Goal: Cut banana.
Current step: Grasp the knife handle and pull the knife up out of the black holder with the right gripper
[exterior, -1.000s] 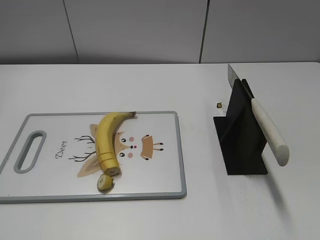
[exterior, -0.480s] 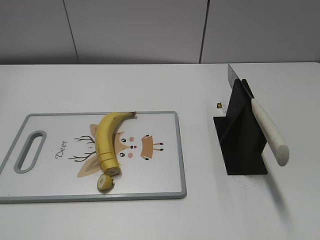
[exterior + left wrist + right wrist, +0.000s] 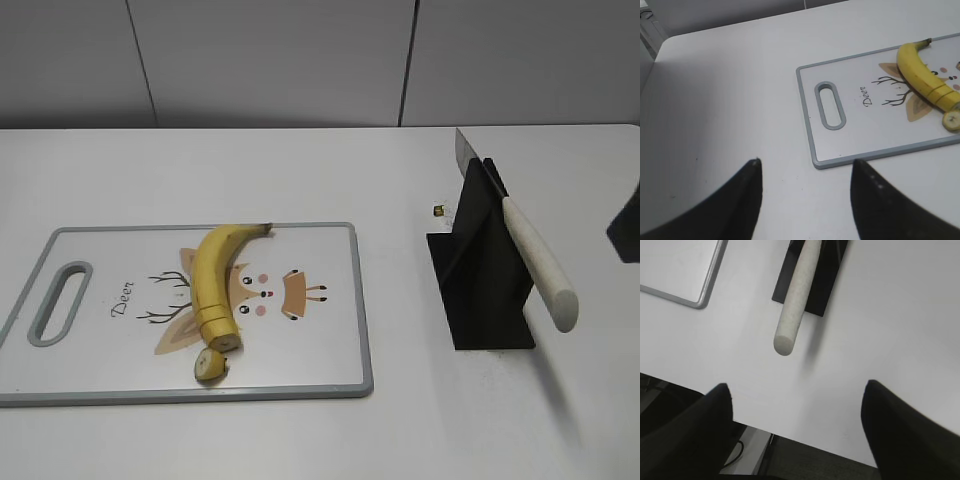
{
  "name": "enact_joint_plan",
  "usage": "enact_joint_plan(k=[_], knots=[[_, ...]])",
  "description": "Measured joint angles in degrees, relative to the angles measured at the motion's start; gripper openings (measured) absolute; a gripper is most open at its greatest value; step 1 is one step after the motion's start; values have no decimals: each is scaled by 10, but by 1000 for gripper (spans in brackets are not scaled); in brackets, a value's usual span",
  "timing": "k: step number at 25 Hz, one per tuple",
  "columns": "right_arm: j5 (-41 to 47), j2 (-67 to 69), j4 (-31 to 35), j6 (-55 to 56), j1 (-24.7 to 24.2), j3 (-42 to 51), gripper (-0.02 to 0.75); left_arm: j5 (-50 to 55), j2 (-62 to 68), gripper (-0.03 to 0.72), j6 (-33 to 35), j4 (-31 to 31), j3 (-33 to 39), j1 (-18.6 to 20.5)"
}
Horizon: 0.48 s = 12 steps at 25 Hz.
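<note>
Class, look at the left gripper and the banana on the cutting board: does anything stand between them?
Nothing visible does. Between the open left gripper and the curved yellow banana lie only bare white table and the grey-rimmed cutting board.

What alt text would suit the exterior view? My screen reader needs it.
A curved yellow banana, one end sliced with a small cut piece beside it, lies on a grey-rimmed white cutting board. To the right, a white-handled knife rests in a black stand.
</note>
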Motion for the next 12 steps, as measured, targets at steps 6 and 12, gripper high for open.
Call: enact_joint_plan(k=[6,12], knots=[[-35,88,-1,7,0,0,594,0,0,551,0,0,0,0],[-64,161,-15,15,0,0,594,0,0,551,0,0,0,0]])
